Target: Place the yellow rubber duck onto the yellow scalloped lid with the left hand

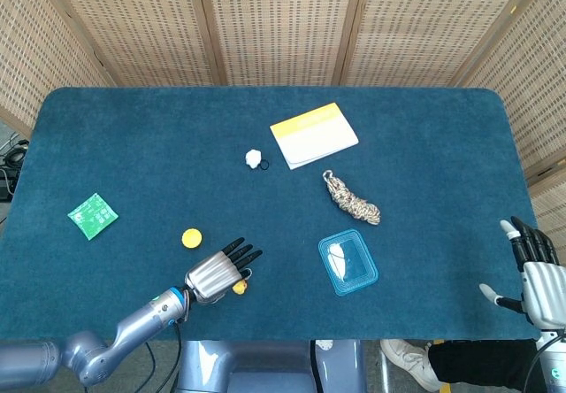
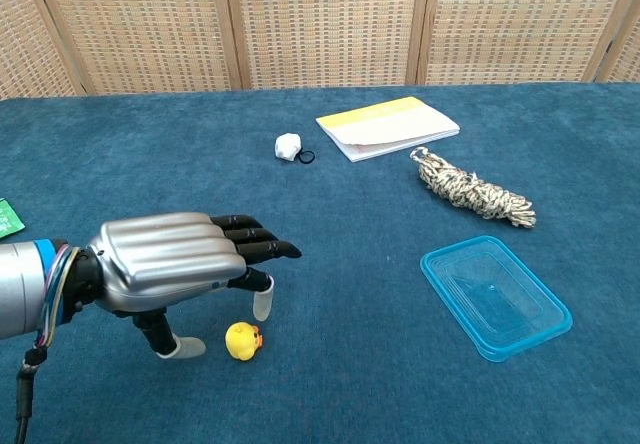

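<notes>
Blue cloth table point(image 1: 133, 136): left hand point(image 2: 170, 260) spread, empty, arched directly over duck point(image 2: 242, 341), thumb and fingers straddling it. Lid point(image 1: 191, 237) just beyond, leftward. Right hand point(image 1: 535, 280) spread, well apart.

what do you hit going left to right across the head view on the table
green packet → yellow lid → left hand → white lump → notebook → rope → right hand. The duck and the blue container overlap their neighbours sideways, so they are left out.
</notes>
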